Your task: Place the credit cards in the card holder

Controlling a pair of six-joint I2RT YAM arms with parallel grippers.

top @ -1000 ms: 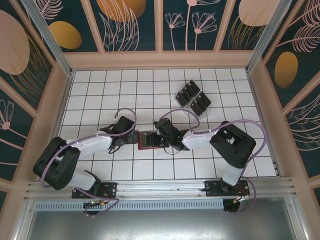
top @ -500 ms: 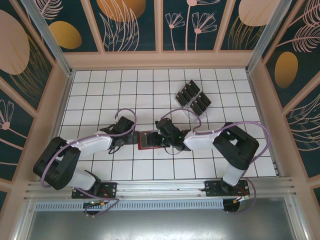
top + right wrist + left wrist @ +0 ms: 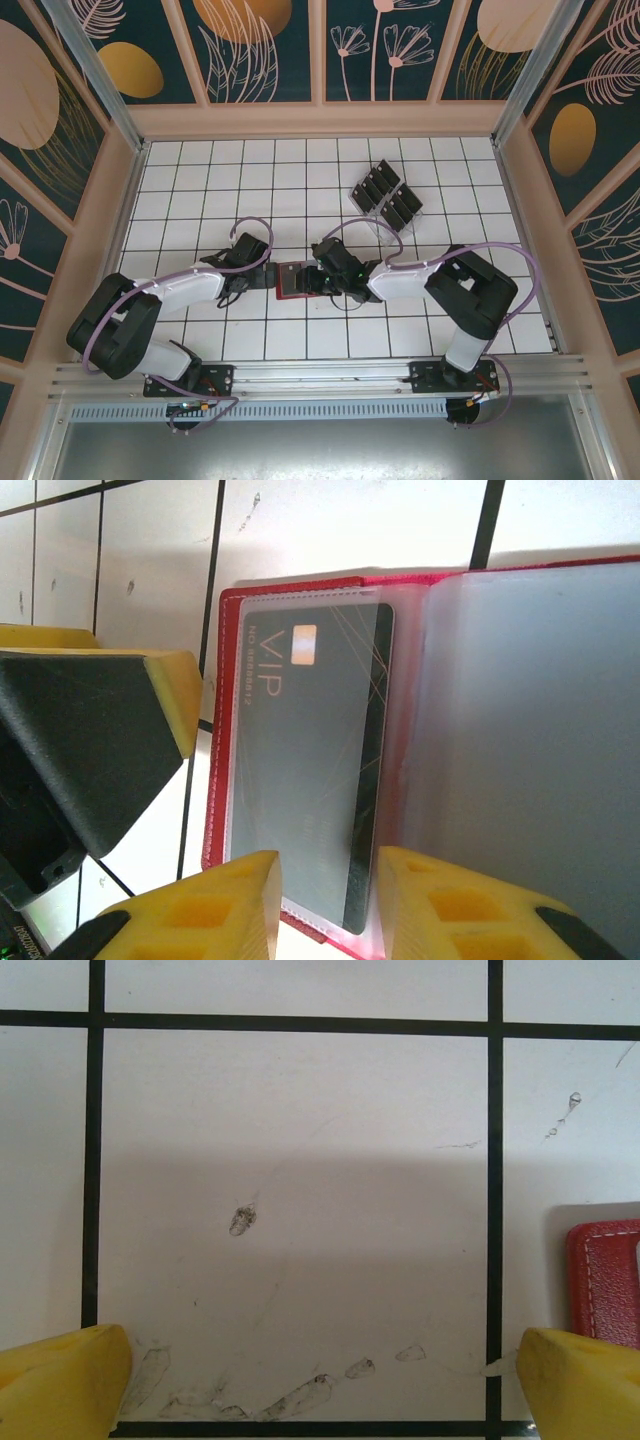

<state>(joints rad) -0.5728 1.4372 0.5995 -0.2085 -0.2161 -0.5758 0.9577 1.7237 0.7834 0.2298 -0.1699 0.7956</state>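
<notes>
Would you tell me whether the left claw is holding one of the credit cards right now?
No, the left claw stands wide open over a bare white tile, with nothing between its yellow fingers.

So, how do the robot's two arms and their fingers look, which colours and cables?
Both the left arm and the right arm have white links between bulky black joints, on black base plates. A purple cable loops along each arm. The fingers are blocky and bright yellow; the right fingers have square recesses.
</notes>
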